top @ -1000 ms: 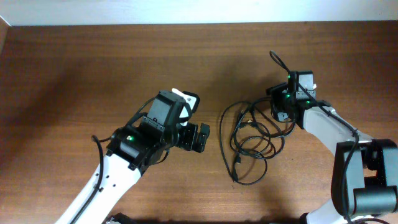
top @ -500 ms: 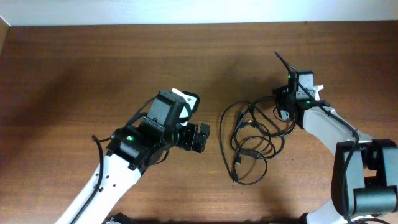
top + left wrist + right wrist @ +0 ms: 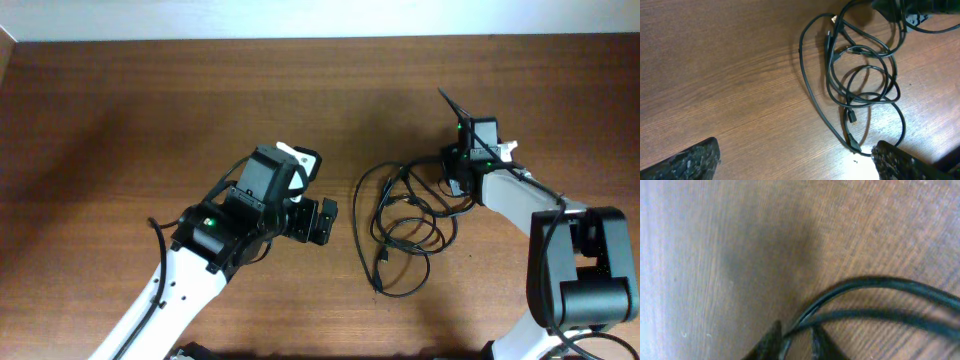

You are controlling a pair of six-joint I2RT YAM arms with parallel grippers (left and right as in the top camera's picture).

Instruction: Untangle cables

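Your right gripper point(image 3: 795, 341) pinches one strand of the cables point(image 3: 405, 225). Your left gripper point(image 3: 314, 190) hangs spread wide, just beside the tangle.

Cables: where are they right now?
Overhead, the cables lie tangled right of centre on the table; the right gripper pinches their upper-right loop.

Even light, soft shadows, right wrist view blurred
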